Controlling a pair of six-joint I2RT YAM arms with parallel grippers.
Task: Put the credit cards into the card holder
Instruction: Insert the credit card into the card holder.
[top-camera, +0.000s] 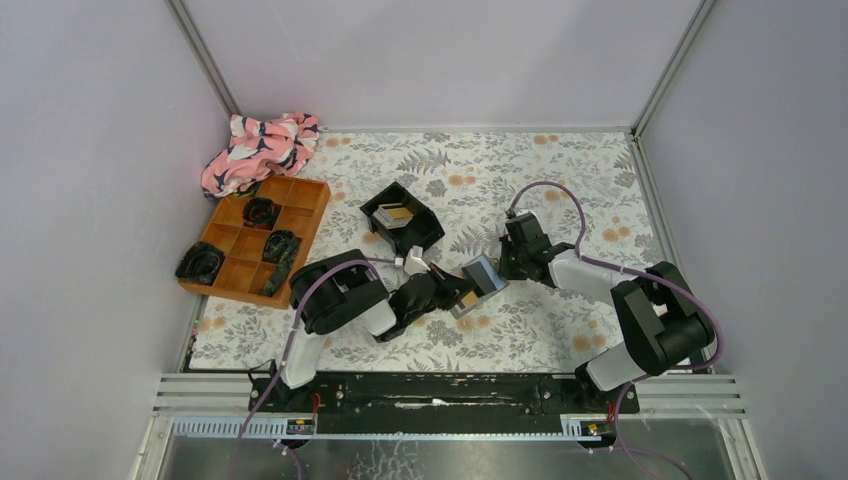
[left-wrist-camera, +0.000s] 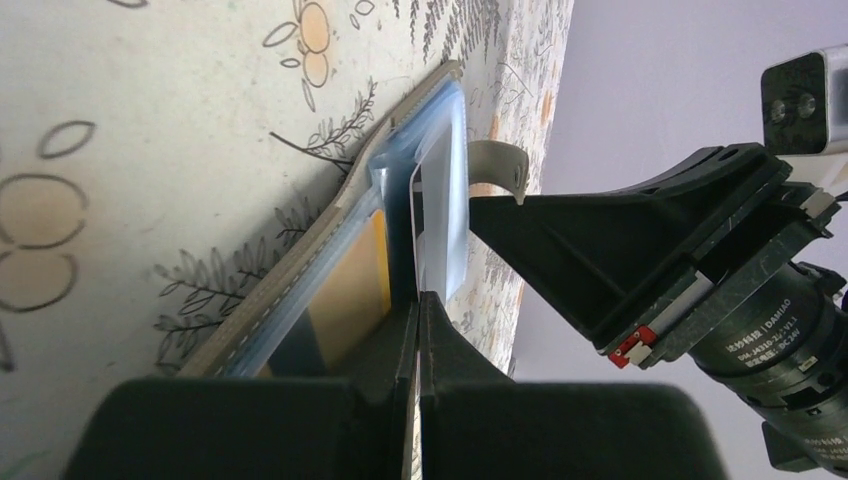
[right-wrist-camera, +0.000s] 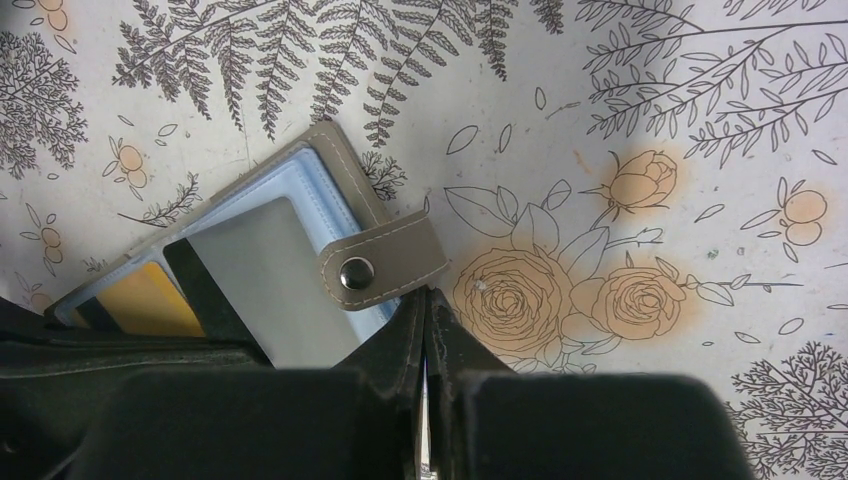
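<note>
We count one floral table cover (top-camera: 560, 190), one orange compartment tray (top-camera: 305, 195) at left, one pink cloth (top-camera: 262, 148) above it, and one black square plastic tray (top-camera: 430, 226) at centre holding gold cards (top-camera: 397, 213), number unclear. Lower right of it lies one open taupe card holder (right-wrist-camera: 395, 250), one gold card (right-wrist-camera: 150, 300) sleeved inside. The left gripper (left-wrist-camera: 418, 310) clamps one silver-grey card (right-wrist-camera: 270, 280) over it. The right gripper (right-wrist-camera: 428, 305), jaws closed together, has its tips at the strap edge.

One legible marking is recorded, in the left wrist view: a printed label (left-wrist-camera: 768, 338) on the right arm's cylindrical motor housing (left-wrist-camera: 805, 375). "DAMIAO" is read beside Chinese characters. Beneath it a model line beginning "DM-J43" is made out, the remainder being too small.
</note>
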